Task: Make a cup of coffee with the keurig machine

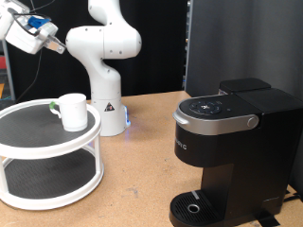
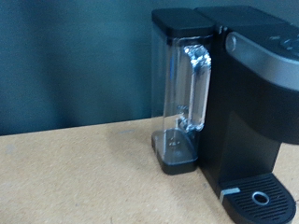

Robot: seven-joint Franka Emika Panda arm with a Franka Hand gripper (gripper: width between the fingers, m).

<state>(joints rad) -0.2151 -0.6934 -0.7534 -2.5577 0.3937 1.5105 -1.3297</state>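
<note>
High at the exterior view's top left, the claw (image 1: pixel 13 26) hangs in the air on the end of the white arm, well apart from everything on the table (image 1: pixel 142 161); it is too small and blurred to tell how far its fingers are spread, and nothing can be seen between them. Below it, on the left of the table, stands a white two-tier round stand (image 1: pixel 47 156) with dark mesh shelves. The cup (image 1: pixel 72 110), white with a green handle, sits upright on the top shelf, toward that shelf's right side. Just right of the stand rises the white arm base (image 1: pixel 106 71), carrying a small dark triangular mark low on its front. Farther right, at the table's near right corner, stands the coffee maker (image 1: pixel 232 156), black with a grey band around its round top panel and lid down. Small white lettering runs down its front, too small to read. The wrist view shows the machine's clear water tank (image 2: pixel 182 98) and round drip tray (image 2: pixel 260 198).
</note>
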